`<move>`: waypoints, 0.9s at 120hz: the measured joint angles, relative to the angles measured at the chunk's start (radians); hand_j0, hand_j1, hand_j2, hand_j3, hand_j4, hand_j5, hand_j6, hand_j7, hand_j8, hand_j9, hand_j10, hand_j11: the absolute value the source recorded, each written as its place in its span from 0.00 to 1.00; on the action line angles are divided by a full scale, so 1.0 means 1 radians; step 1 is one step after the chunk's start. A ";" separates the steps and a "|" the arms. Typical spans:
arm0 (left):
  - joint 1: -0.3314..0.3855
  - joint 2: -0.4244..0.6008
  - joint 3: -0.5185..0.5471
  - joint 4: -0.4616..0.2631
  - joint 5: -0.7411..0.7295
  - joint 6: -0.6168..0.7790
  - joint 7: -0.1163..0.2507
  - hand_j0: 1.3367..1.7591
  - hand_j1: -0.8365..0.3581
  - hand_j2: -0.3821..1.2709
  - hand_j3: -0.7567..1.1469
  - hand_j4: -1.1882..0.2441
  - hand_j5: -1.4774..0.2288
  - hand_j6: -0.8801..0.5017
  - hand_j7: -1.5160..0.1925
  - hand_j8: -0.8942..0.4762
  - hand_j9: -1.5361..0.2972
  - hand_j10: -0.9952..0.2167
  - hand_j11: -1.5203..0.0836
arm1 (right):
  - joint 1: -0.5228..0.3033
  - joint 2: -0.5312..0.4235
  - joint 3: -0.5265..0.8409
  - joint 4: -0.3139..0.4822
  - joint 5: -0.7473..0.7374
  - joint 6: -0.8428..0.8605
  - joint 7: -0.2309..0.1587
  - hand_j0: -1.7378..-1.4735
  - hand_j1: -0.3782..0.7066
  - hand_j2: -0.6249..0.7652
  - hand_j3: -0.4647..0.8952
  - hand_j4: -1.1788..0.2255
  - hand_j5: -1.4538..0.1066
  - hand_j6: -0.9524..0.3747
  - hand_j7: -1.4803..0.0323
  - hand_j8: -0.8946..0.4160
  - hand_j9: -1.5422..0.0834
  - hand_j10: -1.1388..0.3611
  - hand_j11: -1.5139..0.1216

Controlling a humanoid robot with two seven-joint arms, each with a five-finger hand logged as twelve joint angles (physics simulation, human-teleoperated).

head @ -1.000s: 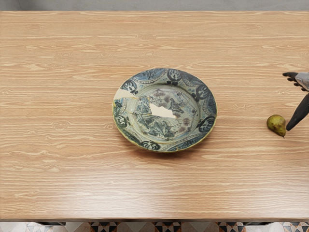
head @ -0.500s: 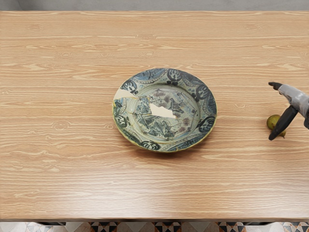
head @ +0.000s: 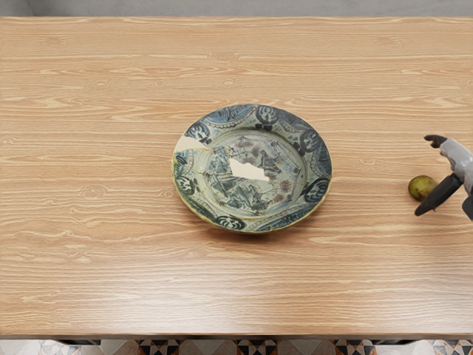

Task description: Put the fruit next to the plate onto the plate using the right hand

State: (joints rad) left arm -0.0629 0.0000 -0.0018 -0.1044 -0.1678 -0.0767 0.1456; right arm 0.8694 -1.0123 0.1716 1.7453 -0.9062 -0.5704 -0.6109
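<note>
A small green-yellow pear (head: pixel 420 186) lies on the wooden table to the right of the plate. The patterned blue-green plate (head: pixel 318 159) sits at the table's middle with nothing on it. My right hand (head: pixel 443 174) reaches in from the right edge, its fingers spread and holding nothing. One dark finger (head: pixel 437 194) crosses in front of the pear's right side, another (head: pixel 434 139) points left above it. Whether the hand touches the pear I cannot tell. Most of the hand is cut off by the frame edge.
The wooden table (head: pixel 111 222) runs the full width of the view. Its front edge lies near the bottom, with patterned floor tiles (head: pixel 251 347) below it.
My right hand has come in from the right edge and lowered beside the pear. Since half a second ago it has drawn slightly back to the right. The pear has not moved.
</note>
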 joint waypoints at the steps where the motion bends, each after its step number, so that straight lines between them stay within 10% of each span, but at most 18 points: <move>1: 0.000 0.000 0.000 0.000 0.000 0.000 0.000 0.76 0.97 0.23 0.40 0.81 0.85 0.62 0.87 0.64 0.82 0.80 0.93 | -0.001 0.001 0.000 0.000 -0.001 -0.002 0.000 0.30 0.14 0.44 0.34 0.76 0.84 0.63 0.88 0.59 0.86 0.68 0.84; 108: 0.000 0.000 0.000 0.000 0.000 0.000 0.000 0.76 0.97 0.23 0.40 0.82 0.85 0.62 0.87 0.64 0.82 0.80 0.93 | -0.070 0.045 0.000 -0.002 -0.059 -0.036 0.000 0.30 0.36 0.41 0.34 0.60 0.68 0.47 0.71 0.48 0.71 0.62 0.68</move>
State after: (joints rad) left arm -0.0629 0.0000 -0.0019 -0.1044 -0.1679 -0.0767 0.1456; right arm 0.7992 -0.9673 0.1712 1.7433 -0.9650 -0.6068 -0.6108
